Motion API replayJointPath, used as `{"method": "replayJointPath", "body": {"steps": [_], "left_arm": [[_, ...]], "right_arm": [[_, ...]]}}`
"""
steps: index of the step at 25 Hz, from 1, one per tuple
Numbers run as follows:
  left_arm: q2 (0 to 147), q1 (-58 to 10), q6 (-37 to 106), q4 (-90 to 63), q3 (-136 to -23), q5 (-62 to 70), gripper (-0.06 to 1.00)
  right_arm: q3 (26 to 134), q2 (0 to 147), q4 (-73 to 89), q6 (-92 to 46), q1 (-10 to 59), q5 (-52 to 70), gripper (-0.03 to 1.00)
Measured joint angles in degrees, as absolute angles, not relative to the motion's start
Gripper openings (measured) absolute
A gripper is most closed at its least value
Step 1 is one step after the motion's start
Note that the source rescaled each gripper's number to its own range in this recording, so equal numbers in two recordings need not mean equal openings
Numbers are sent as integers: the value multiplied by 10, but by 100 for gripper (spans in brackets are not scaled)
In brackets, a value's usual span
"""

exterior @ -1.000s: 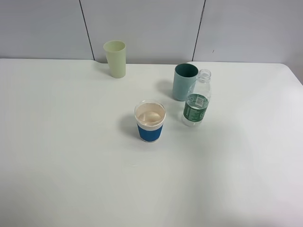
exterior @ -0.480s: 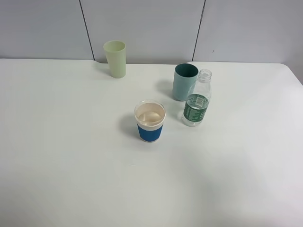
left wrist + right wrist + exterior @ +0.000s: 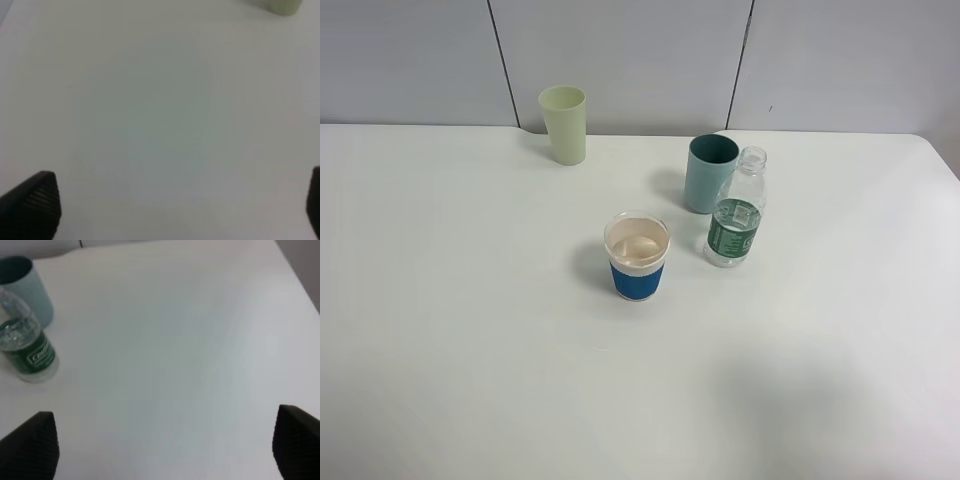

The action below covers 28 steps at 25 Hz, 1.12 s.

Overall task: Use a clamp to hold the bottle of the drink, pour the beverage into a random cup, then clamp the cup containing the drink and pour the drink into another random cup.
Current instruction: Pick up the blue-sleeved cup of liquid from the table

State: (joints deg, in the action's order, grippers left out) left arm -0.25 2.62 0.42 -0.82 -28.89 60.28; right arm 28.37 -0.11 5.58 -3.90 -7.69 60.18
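White worktop [image 3: 440,340] first: your left end effector [image 3: 172,205] gapes wide and your right end effector [image 3: 162,442] stands parted, both empty. Ahead, the blue-banded paper cup [image 3: 638,256] seems to hold the drink; grip it mid-wall, keep it level, then tip slowly over the teal cup [image 3: 709,173] beside the uncapped bottle [image 3: 734,222].

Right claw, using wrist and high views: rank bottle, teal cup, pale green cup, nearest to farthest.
1. Bottle: ahead of the open right claw, off to one side.
2. Teal cup: just behind the bottle.
3. Pale green cup: far back left in the high view, outside the wrist view.
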Motion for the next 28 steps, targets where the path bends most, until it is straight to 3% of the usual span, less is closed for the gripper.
{"method": "replayJointPath", "body": {"steps": [28], "left_arm": [[-3,26,4,-8,-289,603,100]], "right_arm": [[282,-1,53,-29,-77,606,66]]}}
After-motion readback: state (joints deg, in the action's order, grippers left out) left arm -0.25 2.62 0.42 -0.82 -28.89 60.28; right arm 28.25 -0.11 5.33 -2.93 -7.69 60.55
